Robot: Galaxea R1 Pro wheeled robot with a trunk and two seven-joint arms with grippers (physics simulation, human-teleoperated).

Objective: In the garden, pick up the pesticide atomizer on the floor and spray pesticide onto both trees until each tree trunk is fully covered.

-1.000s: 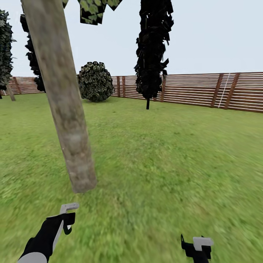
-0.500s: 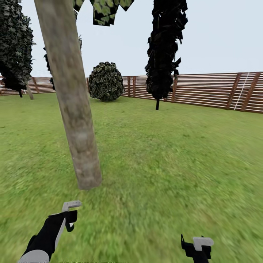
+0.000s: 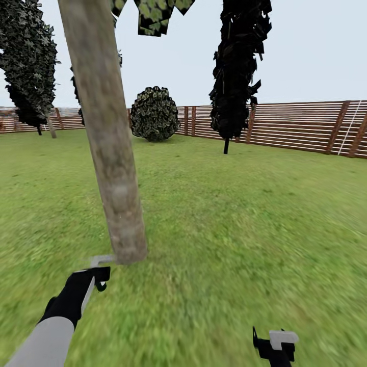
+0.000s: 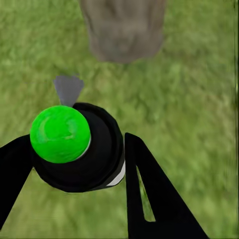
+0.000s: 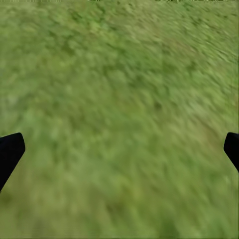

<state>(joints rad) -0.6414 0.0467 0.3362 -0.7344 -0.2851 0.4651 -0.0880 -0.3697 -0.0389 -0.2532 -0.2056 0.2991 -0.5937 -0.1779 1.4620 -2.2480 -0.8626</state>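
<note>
Left wrist view, left gripper [image 4: 74,169] gripping green-capped atomizer [image 4: 77,147] near tree trunk [image 4: 123,27], right gripper [image 5: 119,149] open.

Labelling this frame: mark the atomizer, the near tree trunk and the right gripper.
atomizer [image 4: 60,133], left wrist view, on its green cap.
tree trunk [image 3: 109,153], head view, mid-height on the bark.
right gripper [image 3: 274,342], head view, between its fingertips.

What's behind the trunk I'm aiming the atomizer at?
Behind the tree trunk: lawn, a round shrub and the slat fence. The trunk covers the ground and fence stretch directly behind it.
</note>
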